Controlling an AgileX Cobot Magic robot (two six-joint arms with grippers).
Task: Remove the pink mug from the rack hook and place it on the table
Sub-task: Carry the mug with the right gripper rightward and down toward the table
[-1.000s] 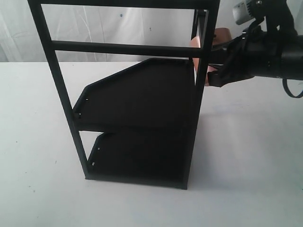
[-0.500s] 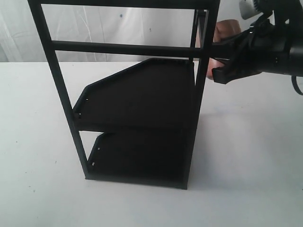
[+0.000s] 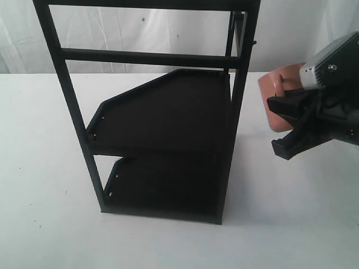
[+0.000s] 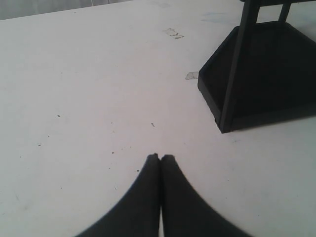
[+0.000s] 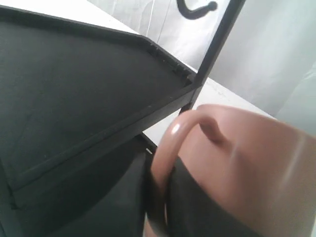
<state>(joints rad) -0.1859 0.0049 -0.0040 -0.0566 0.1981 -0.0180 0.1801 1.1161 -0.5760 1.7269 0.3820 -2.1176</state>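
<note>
The pink mug hangs in the air to the right of the rack, level with the upper shelf tray. My right gripper is shut on its loop handle, with one dark finger on each side. The hook on the rack's upper post is bare; it shows as a tiny peg above the mug. Away from the mug, my left gripper is shut and empty, well above the white table. The mug's base and inside are hidden.
The rack stands mid-table with two dark shelf trays; its lower tray corner lies ahead of the left gripper. White table spreads below and to the right of the mug. A pale curtain hangs behind.
The right gripper has carried the mug off the hook, away from the rack post, down and to the right. The left gripper has not visibly moved.
</note>
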